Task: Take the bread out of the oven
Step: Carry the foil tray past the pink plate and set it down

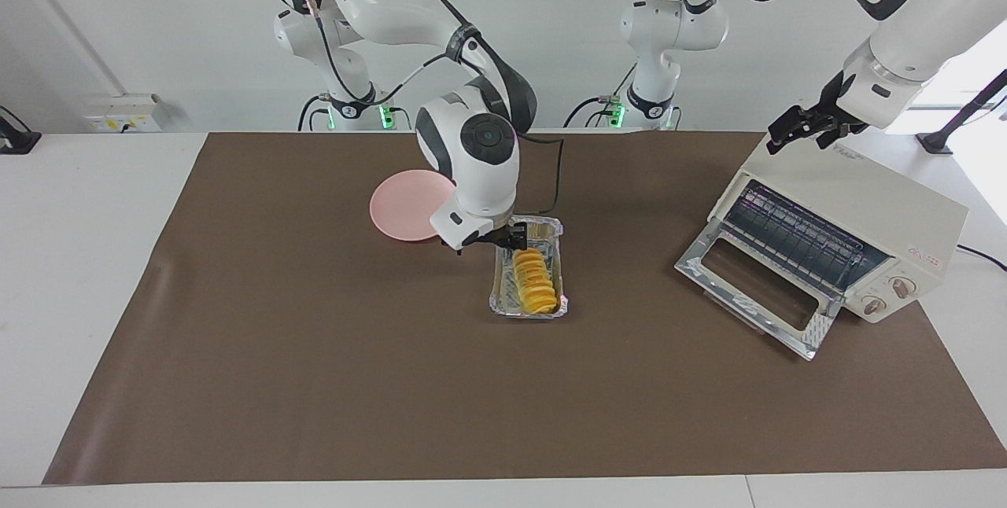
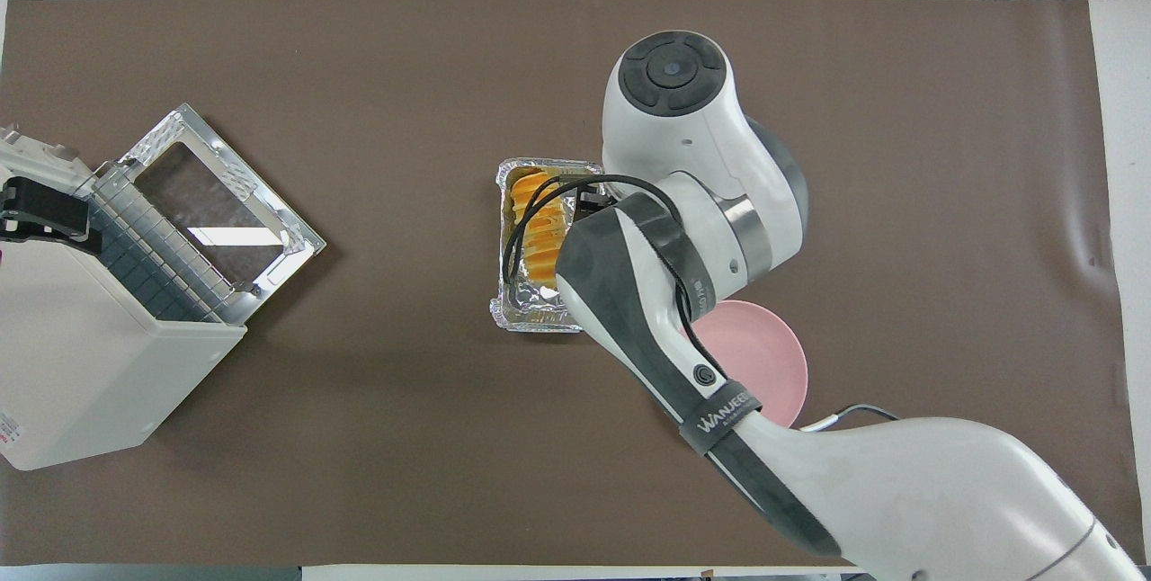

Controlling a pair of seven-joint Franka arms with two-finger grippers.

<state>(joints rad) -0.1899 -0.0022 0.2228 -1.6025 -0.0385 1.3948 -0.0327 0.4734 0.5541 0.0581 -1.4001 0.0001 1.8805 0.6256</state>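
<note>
Two arms show in the facing view. The right gripper hangs low over the foil tray, at the tray's long side nearer the plate; its fingers stand parted and hold nothing, and the bread lies in the tray just past them, untouched. The left gripper hovers with fingers released over the top of the oven, whose glass door is dropped open on the worktop. A pink plate sits beside the tray.

From overhead, the right arm covers part of the bread and the foil tray; the left gripper sits over the oven.
</note>
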